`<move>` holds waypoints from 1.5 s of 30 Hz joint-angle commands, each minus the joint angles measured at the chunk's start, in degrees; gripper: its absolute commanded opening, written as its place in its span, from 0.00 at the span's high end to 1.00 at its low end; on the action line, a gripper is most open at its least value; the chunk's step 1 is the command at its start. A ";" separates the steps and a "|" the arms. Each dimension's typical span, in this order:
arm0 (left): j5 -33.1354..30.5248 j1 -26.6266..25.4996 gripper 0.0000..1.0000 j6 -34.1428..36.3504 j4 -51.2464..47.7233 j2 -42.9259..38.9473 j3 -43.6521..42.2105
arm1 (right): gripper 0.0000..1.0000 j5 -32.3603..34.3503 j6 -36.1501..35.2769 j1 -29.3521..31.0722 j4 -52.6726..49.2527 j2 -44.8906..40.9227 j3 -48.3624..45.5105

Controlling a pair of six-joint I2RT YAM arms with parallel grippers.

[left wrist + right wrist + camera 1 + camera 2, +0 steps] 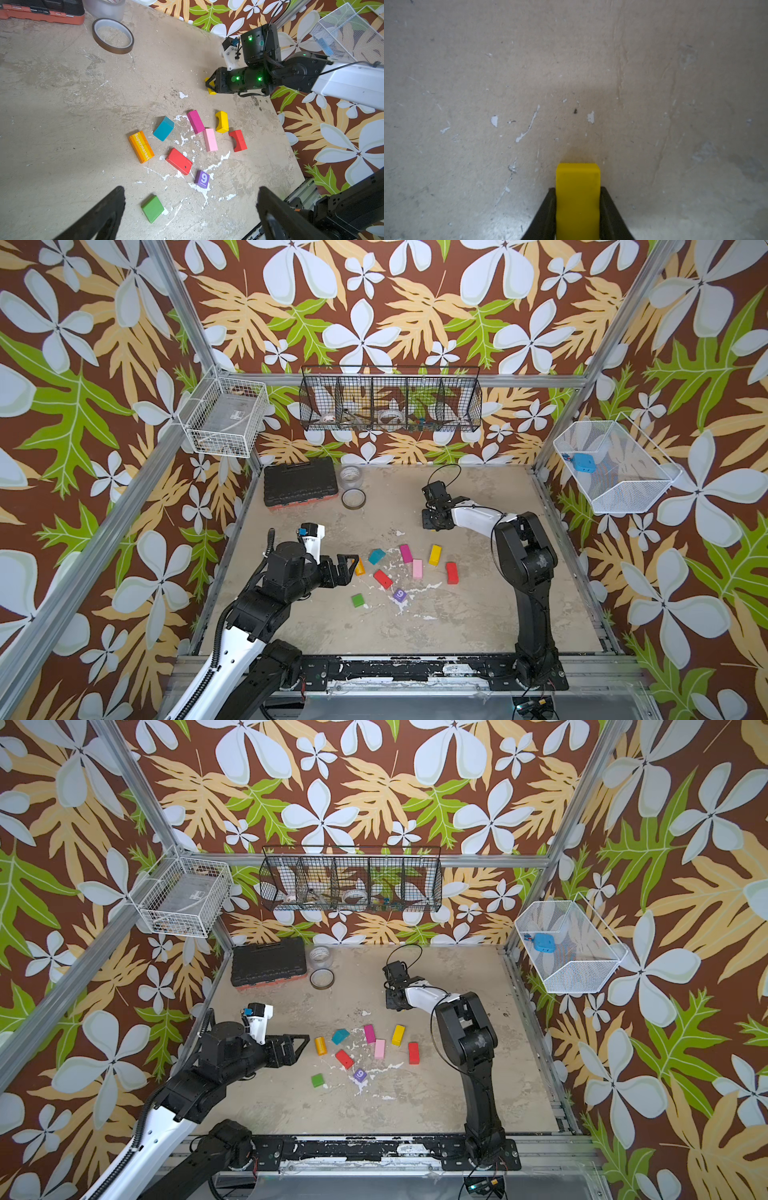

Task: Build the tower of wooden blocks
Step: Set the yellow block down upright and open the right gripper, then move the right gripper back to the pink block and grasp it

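1. Gripping is noted at the right claw [577, 189]: it is clenched on a yellow block [577, 176], with both fingers pressed against the block's sides. The block is held low over the far middle of the counter [478, 614]. Whether it rests on the surface cannot be told.
2. The left claw [351, 571] is released, with its jaws spread wide and nothing between them. It is held at the left edge of the scattered wood blocks.
3. Nine blocks are found lying singly on the counter between the two arms:
   - an orange block [141, 146] lettered "Supermarket"
   - a teal block [164, 128]
   - a magenta block [195, 121], with a pink block [210, 139] just beside its end
   - a yellow arch block [222, 122]
   - a red arch block [238, 140]
   - a red brick [179, 161]
   - a purple cube [202, 178] marked 9
   - a green block [152, 208], nearest the front
4. In a top view the orange block is partly hidden behind a left claw finger [348, 559].
5. A black toolbox [299, 485], a clear jar [351, 477] and a tape ring [113, 35] are grouped at the far left corner, well apart from the blocks and from both claws.
6. Only bare counter, flecked with white chipped patches [218, 164], is seen between the held block and the scattered group.
7. Three wire baskets [390, 400] are mounted on the walls, above the counter.
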 commanded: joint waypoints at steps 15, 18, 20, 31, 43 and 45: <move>0.14 -0.64 0.00 0.42 0.76 -0.31 0.16 | 0.23 4.18 3.18 0.03 -0.82 -19.99 -12.40; 0.32 -1.08 0.00 0.50 0.73 -0.32 0.16 | 0.15 2.22 5.08 0.44 1.71 -27.57 -18.46; 0.47 -1.08 0.00 0.54 0.97 -0.25 0.16 | 0.05 2.05 8.96 0.39 1.04 -31.46 -20.65; 0.67 -1.10 0.00 0.63 0.80 -0.63 0.16 | 0.00 4.15 15.28 0.65 0.38 -40.82 -25.39; 0.54 -1.17 0.00 0.61 0.80 -1.22 0.17 | 0.13 1.68 20.45 13.75 0.88 -46.43 -29.60; 0.54 -1.17 0.00 0.60 0.81 -1.29 0.16 | 0.18 2.91 22.71 16.14 0.62 -46.52 -30.86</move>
